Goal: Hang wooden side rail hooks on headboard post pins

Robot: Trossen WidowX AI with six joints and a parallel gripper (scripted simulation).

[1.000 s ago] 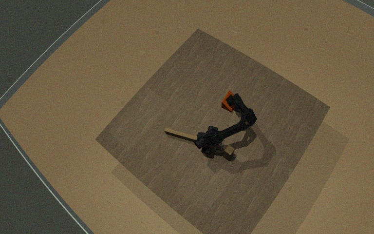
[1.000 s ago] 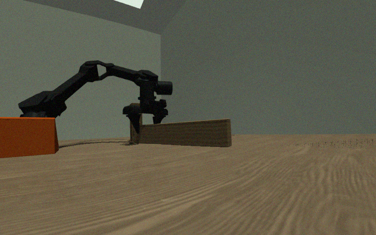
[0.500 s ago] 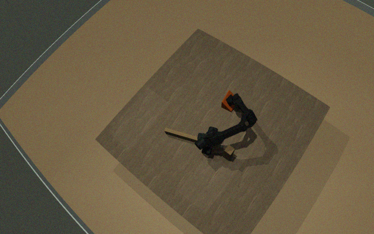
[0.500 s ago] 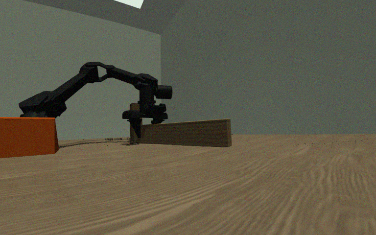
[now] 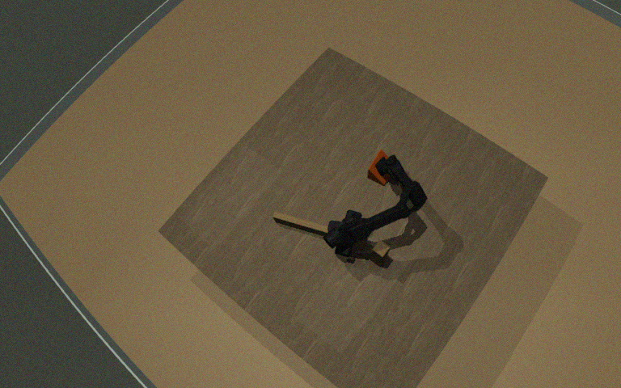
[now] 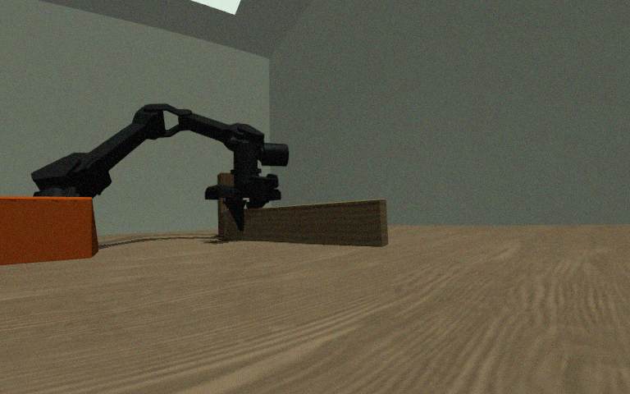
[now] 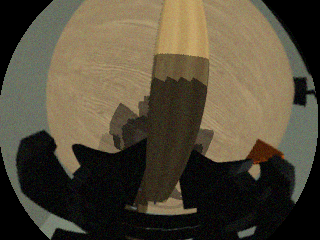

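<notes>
The wooden side rail (image 5: 299, 222) (image 6: 320, 225) (image 7: 182, 30) stands on its long edge on the table, with its far end down on the surface. My gripper (image 6: 248, 218) (image 7: 163, 139) is shut on the rail near its post-side end, one finger on each side. The headboard post (image 5: 381, 249) (image 6: 225, 178) stands upright behind the gripper in the exterior view. The rail's post-side end and the post overlap in that view, so I cannot tell whether they touch. The steel hooks, the slot and its pins are hidden or too dark to make out.
An orange block (image 5: 378, 166) (image 6: 46, 227) (image 7: 265, 151) sits beside the arm's base, away from the rail. The arm arches over from the base to the rail, with the post close to the gripper.
</notes>
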